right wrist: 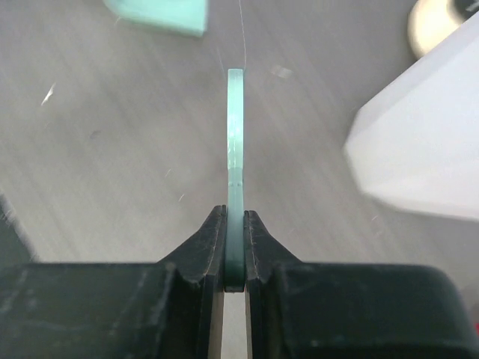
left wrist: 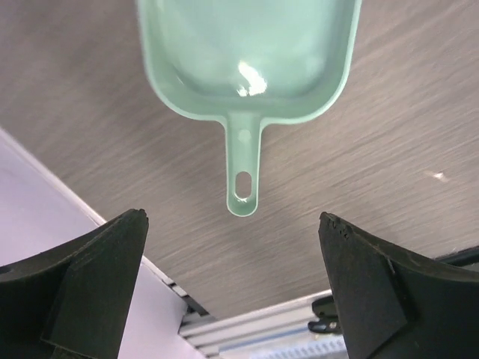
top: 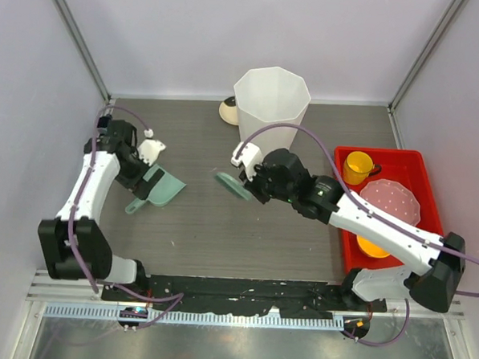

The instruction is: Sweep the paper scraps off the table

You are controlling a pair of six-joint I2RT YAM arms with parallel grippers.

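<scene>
A green dustpan [top: 163, 187] lies on the dark wood-grain table [top: 220, 243] at the left; in the left wrist view the dustpan [left wrist: 247, 52] looks empty, its handle pointing toward me. My left gripper [top: 140, 189] is open above the handle end, jaws wide apart and holding nothing [left wrist: 232, 218]. My right gripper [top: 251, 184] is shut on a thin green flat object [top: 233, 185], seen edge-on in the right wrist view [right wrist: 236, 134], held above the table's middle. No crumpled paper scraps show; only tiny white flecks [top: 170, 242] [left wrist: 438, 176] [right wrist: 49, 93].
A tall white faceted bin [top: 272, 101] stands at the back centre, with a beige round object [top: 226, 110] behind its left side. A red tray [top: 409, 163] on the right holds a yellow cup [top: 357, 166] and a pink plate [top: 391, 199]. Pale walls close three sides.
</scene>
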